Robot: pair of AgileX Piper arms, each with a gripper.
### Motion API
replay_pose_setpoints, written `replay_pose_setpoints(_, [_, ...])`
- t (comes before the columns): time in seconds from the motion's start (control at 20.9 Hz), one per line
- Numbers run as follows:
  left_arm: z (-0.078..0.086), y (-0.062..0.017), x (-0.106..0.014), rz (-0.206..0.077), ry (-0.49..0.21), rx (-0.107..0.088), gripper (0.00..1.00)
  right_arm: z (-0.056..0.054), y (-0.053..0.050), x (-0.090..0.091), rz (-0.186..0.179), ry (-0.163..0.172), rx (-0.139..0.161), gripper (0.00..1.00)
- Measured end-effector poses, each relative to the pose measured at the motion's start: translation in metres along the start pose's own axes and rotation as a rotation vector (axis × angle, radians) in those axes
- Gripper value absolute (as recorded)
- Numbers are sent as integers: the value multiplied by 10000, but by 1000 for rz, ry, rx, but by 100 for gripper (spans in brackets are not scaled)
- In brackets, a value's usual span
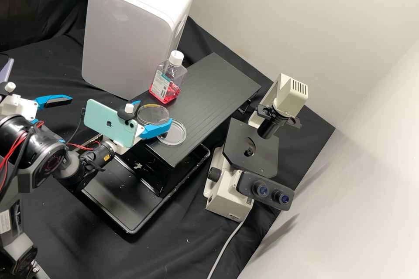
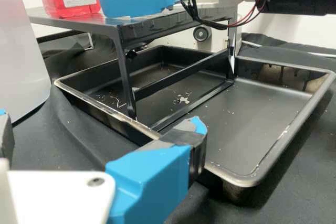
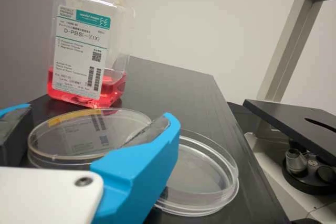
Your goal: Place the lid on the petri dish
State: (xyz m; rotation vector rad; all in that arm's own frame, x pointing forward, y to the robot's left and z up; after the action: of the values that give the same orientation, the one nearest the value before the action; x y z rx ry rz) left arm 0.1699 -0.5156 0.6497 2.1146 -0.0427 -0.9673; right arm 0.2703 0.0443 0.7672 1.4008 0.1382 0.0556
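The right arm's white gripper with bright blue fingers [image 3: 92, 119] is pinching the round clear plastic lid [image 1: 153, 114] across its rim, one finger on each side, above the near left part of the flat black raised platform [image 1: 214, 91]. The shallow clear round petri dish [image 3: 202, 174] lies open on that platform, just right of the lid and by the near edge, with one blue finger between the two. Farther back on the platform, behind the lid, stands a clear square bottle with a white cap and red liquid [image 1: 168, 79]. The platform's near legs stand in a shallow black metal tray [image 2: 273, 145] on the black cloth of the bench. The left gripper [image 2: 98, 121] hangs low at the near left of the tray, its fingers spread wide apart with nothing between them. A large white rounded box [image 1: 135, 26] sits at the far left, and a white and black microscope [image 1: 257, 157] stands to the right of the tray.
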Motion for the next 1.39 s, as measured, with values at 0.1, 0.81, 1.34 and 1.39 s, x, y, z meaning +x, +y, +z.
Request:
replay_pose_setpoints(0.1, [0, 0, 0, 0, 0, 0, 100, 0, 0, 0, 0, 0, 0, 0])
replay_pose_setpoints(0.81, [-2, -8, 7, -3, 4, -2, 100, 39, 27, 2, 10, -14, -1, 0])
replay_pose_setpoints(1.34, [-4, -11, 8, -3, 12, -5, 100, 291, 312, -208, 102, -109, 106, 0])
replay_pose_setpoints(1.39, [-4, -11, 8, -3, 12, -5, 100, 309, 328, -227, 108, -117, 108, 0])
